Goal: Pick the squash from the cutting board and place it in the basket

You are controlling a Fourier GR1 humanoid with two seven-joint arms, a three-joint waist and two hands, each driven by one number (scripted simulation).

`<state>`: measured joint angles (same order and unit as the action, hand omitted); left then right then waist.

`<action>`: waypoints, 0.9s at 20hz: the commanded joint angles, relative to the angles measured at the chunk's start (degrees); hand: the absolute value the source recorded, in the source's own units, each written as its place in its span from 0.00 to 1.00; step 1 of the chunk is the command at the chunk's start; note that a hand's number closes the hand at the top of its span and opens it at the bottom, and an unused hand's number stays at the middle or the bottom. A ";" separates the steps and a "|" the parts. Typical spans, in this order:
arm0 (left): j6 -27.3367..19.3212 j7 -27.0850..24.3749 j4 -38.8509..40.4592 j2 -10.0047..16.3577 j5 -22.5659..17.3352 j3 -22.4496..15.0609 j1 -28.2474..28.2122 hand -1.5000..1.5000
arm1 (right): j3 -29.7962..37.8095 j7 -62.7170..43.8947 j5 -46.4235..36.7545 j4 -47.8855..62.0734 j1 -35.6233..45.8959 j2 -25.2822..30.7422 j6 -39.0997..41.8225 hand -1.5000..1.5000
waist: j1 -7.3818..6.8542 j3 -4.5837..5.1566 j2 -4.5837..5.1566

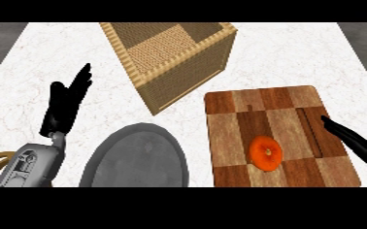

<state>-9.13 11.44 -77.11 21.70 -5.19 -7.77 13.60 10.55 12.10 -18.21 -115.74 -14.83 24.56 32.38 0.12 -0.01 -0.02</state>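
Observation:
An orange squash (266,152) lies on the checkered wooden cutting board (243,109) at the right of the head view. My right hand (347,136) comes in from the right edge over the board, fingers straight and open, its tips a short way right of the squash and not touching it. A tall woven basket (193,73) with an open top stands at the back centre, beyond the board's left corner. At the left my left hand (66,102) rests open with fingers pointing up, away from everything.
A dark grey round plate (136,155) lies on the white marble counter (301,53) at the front centre, between my left forearm (28,162) and the cutting board. The basket's near corner reaches close to the plate's far rim.

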 commanded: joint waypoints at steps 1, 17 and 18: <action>0.52 2.51 -1.74 -1.06 1.45 1.84 0.15 0.50 | -3.47 4.17 -6.72 2.47 -1.03 -3.49 -1.50 0.00 | 0.04 -0.01 -0.02; 6.11 2.76 -3.38 -4.86 6.00 6.67 -1.86 0.50 | -9.35 3.24 -16.77 10.41 6.71 -11.25 -6.50 0.00 | -0.07 0.00 -0.01; 3.15 0.22 -2.86 -7.28 8.12 4.55 -3.53 0.50 | -9.44 6.99 -17.89 14.49 6.44 -10.95 -8.60 0.00 | -0.11 0.00 0.01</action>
<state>-4.84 12.38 -78.53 16.81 0.72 -2.47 12.14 2.02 15.48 -33.22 -106.28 -8.85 14.71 26.78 0.06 0.00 -0.02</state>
